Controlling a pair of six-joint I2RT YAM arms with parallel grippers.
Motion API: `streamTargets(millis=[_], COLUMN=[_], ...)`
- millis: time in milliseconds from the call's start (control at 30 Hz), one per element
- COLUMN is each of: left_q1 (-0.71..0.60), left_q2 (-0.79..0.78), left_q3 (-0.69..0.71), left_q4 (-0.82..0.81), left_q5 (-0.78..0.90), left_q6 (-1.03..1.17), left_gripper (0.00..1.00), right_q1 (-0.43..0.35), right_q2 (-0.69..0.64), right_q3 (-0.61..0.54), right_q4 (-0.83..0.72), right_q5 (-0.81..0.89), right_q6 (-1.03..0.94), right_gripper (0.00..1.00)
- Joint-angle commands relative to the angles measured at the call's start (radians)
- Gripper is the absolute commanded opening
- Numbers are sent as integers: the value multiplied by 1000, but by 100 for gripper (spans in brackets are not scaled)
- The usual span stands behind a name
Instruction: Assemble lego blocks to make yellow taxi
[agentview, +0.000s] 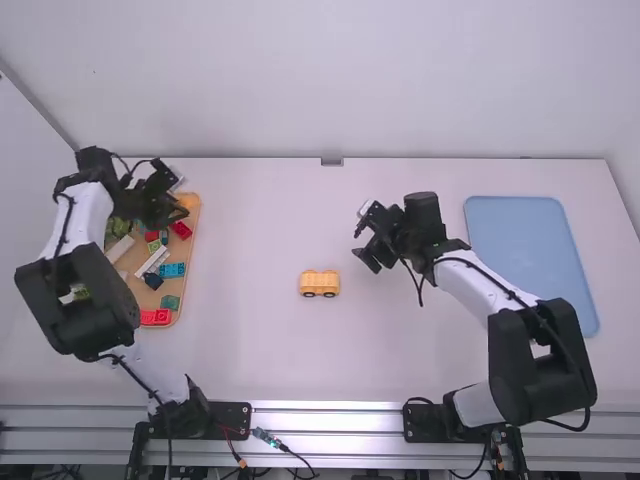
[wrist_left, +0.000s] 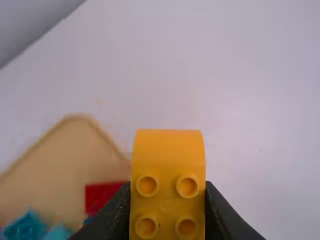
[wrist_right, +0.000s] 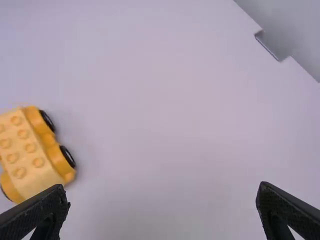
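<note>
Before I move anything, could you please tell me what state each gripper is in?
Left gripper: closed on a curved orange block with studs.
Right gripper: open, holding nothing.

High view: left arm (agentview: 90, 215) hides part of tan tray (agentview: 191, 262) and some blocks in it; studs on blocks too small to count. Left wrist view: curved yellow block (wrist_left: 167, 150) cut off by bottom edge; red block (wrist_left: 100, 195) blurred, partly hidden; teal blocks (wrist_left: 25, 229) blurred, cut off at bottom; tray blurred, cut off at left. Right wrist view: yellow wheeled base (wrist_right: 30, 155) cut off by left edge, far wheels mostly out of sight.
</note>
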Motion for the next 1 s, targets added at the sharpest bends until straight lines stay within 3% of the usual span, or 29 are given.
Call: streamTargets(millis=[0,167,300,467,567,667,833,967], left_q1=[-72,-185,-268,-345,-373,-399,-436,-453], left_q2=[-63,-113,-149,-155,-155,-155,-155,-155], left_q3=[-22,-71,-123,-177,-192,-191,-166,-180], left_q4=[-8,7,-13,-11,15,46,102,50], left_q5=[37,37,29,34,47,31,29,137], left_q6=[33,33,118,233,275,333,140,114], left_gripper=[7,5,2,2,2,2,2,2], right_q1=[-18,-26,-2,3,-13,-40,-55,-51], right_q2=[23,50,46,66,112,171,265,338], right_q3=[-18,-139,-282,-501,-542,-533,-440,-360], right_q4=[11,190,416,822,947,966,878,836], right_q5=[-174,-253,-299,-386,-449,-490,-615,-643], right_q6=[-53,-54,-62,-68,-68,-78,-169,-168], right_gripper=[99,99,99,99,99,99,99,99])
